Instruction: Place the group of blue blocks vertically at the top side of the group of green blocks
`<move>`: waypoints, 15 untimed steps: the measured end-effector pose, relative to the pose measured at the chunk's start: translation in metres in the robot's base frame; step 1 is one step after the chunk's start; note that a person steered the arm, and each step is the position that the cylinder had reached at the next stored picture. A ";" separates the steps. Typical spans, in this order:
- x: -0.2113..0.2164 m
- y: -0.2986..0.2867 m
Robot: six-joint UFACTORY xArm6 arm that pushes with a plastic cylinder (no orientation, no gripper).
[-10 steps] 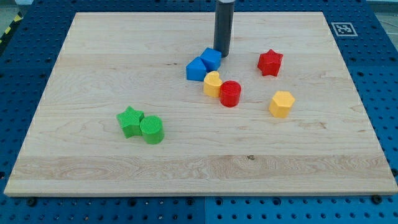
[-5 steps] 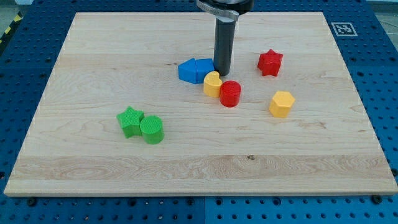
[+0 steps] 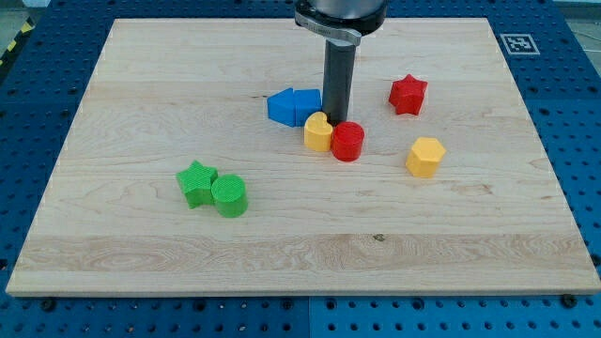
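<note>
Two blue blocks lie side by side above the board's middle: a left blue block (image 3: 281,108) and a right blue block (image 3: 307,105), touching each other. My tip (image 3: 334,121) is just right of the right blue block, wedged between it, the yellow heart-like block (image 3: 317,132) and the red cylinder (image 3: 347,141). A green star (image 3: 196,182) and a green cylinder (image 3: 228,195) sit touching at the lower left, well apart from the blue pair.
A red star (image 3: 408,94) lies at the upper right. A yellow hexagonal block (image 3: 424,156) lies right of the middle. The wooden board (image 3: 141,84) rests on a blue pegboard table, with a marker tag (image 3: 516,43) at the top right corner.
My tip has come down the view along the blue pair's right side, sliding both blue blocks to the left. The yellow block has shifted slightly left.
</note>
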State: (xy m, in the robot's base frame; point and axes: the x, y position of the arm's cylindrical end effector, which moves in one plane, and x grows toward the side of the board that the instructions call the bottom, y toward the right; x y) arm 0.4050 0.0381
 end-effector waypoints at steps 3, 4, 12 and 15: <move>-0.001 -0.041; -0.004 -0.058; -0.009 -0.081; -0.010 -0.081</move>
State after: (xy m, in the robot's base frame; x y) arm 0.3951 -0.0424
